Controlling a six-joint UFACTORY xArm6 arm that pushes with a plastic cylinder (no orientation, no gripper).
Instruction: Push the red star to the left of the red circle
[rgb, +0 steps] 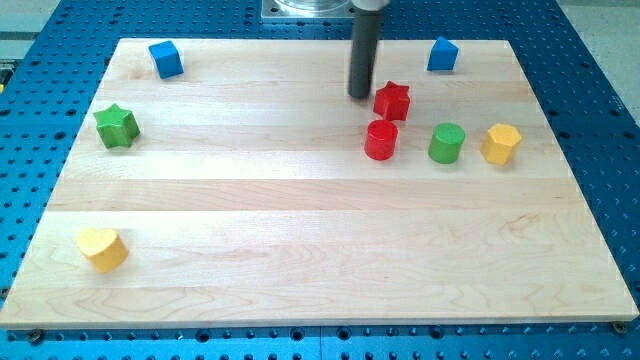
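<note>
The red star (393, 101) lies right of centre near the view's top. The red circle (381, 140) stands just below it, slightly to its left, and the two look nearly touching. My tip (360, 95) is on the board just left of the red star, a small gap apart, and above and left of the red circle. The dark rod rises from it to the view's top edge.
A green circle (447, 143) and a yellow hexagon (501, 144) stand right of the red circle. A blue block (442, 54) is at top right, a blue cube (166, 59) at top left. A green star (116, 126) is at left, a yellow heart (102, 248) at bottom left.
</note>
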